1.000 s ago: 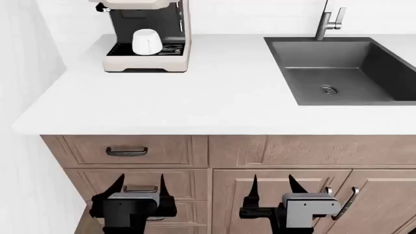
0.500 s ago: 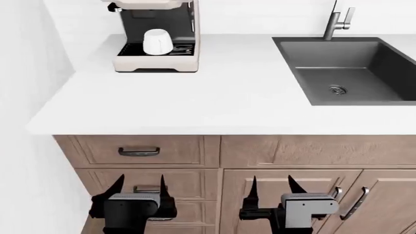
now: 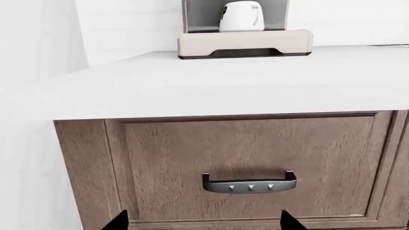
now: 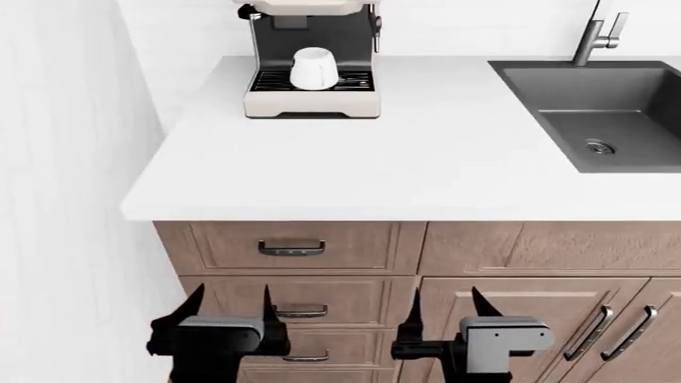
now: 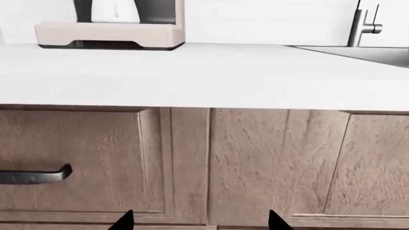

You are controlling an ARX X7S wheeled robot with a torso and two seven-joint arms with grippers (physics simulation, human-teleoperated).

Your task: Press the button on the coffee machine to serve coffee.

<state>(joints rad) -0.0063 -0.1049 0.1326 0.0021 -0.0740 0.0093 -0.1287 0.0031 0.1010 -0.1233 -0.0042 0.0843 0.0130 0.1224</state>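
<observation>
Coffee machine (image 4: pixel 309 60): cream-white, boxy, at the back of the white worktop (image 4: pixel 404 159) near its left end, against the wall; only its lower part shows in the head view.
Cup (image 4: pixel 312 69): white, upside down on the black drip grate inside the machine's dark recess.
Sink (image 4: pixel 607 112): dark basin set into the worktop at the right, faucet (image 4: pixel 598 36) behind it.
Left gripper (image 4: pixel 228 307): low in front of the wooden drawers (image 4: pixel 293 247), fingers spread apart, holding nothing.
Right gripper (image 4: pixel 447 307): beside it, before the cabinet door, fingers likewise apart and empty.
</observation>
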